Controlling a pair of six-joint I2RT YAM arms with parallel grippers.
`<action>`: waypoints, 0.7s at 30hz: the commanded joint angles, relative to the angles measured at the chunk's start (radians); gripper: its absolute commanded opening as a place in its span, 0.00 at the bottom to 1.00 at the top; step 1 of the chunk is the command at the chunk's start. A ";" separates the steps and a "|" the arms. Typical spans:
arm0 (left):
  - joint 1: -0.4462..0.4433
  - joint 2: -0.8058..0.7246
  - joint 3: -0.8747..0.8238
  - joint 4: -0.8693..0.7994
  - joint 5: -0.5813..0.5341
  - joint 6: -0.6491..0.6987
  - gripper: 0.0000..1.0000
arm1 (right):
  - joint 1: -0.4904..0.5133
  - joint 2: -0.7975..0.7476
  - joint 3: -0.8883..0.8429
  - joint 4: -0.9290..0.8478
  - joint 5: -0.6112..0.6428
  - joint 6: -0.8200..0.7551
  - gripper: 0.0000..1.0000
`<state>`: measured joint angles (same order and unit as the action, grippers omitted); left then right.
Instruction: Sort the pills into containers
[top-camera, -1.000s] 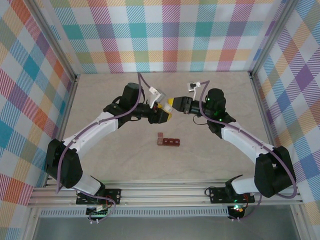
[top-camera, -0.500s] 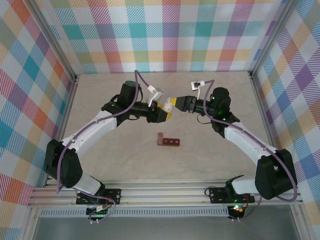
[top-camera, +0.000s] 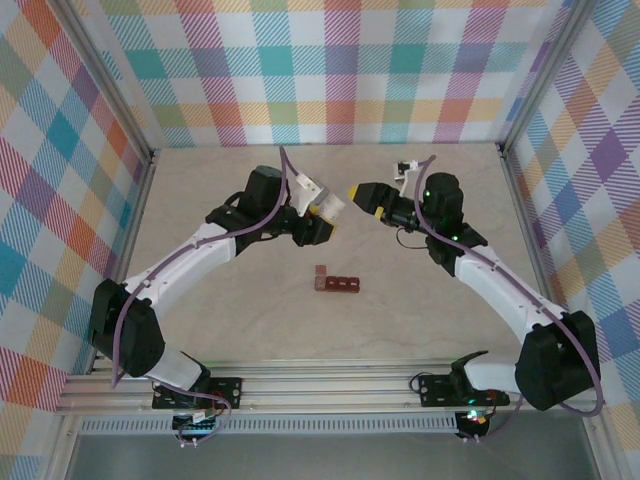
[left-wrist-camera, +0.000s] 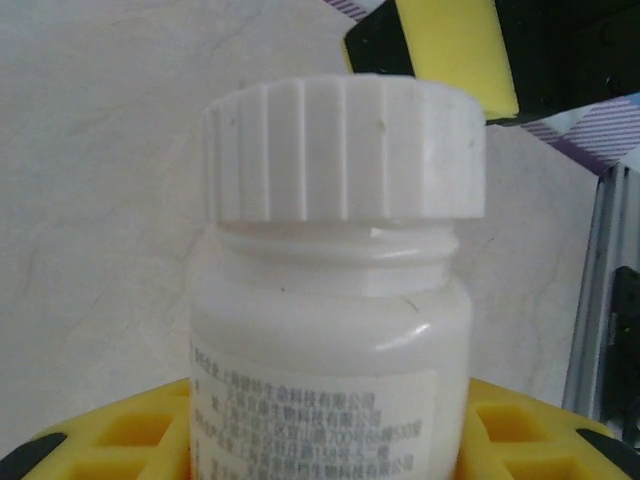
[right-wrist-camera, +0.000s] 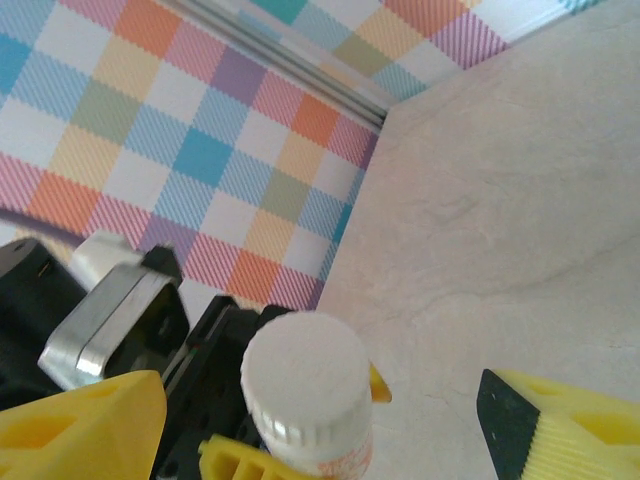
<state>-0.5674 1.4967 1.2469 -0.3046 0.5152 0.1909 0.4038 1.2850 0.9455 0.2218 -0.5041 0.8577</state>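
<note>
Clasping a capped white bottle (left-wrist-camera: 335, 300), the left pincer (left-wrist-camera: 325, 445) shows a label (left-wrist-camera: 320, 420) of small Chinese print, unreadable. The right pincer (right-wrist-camera: 320, 430) gapes empty near the cap (right-wrist-camera: 305, 375); the containers (top-camera: 337, 283) lie on the desk (top-camera: 230, 310).

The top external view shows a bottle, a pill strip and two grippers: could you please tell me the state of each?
white bottle: held in the left gripper, off the table
cap: on the bottle
left gripper: shut on the white bottle
right gripper: open, facing the cap, not touching it
containers: flat on the table, apart from both grippers; the left-end lid looks flipped open
</note>
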 joint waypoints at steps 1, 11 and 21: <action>-0.019 -0.021 0.001 -0.011 -0.050 0.040 0.00 | 0.035 0.025 0.042 -0.042 0.060 0.036 0.83; -0.048 -0.004 0.017 -0.014 -0.064 0.049 0.00 | 0.085 0.076 0.063 -0.042 0.090 0.057 0.81; -0.057 0.003 0.018 -0.007 -0.066 0.047 0.00 | 0.102 0.092 0.061 -0.005 0.065 0.073 0.61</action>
<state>-0.6106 1.4971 1.2469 -0.3168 0.4488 0.2260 0.4984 1.3670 0.9787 0.1867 -0.4294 0.9237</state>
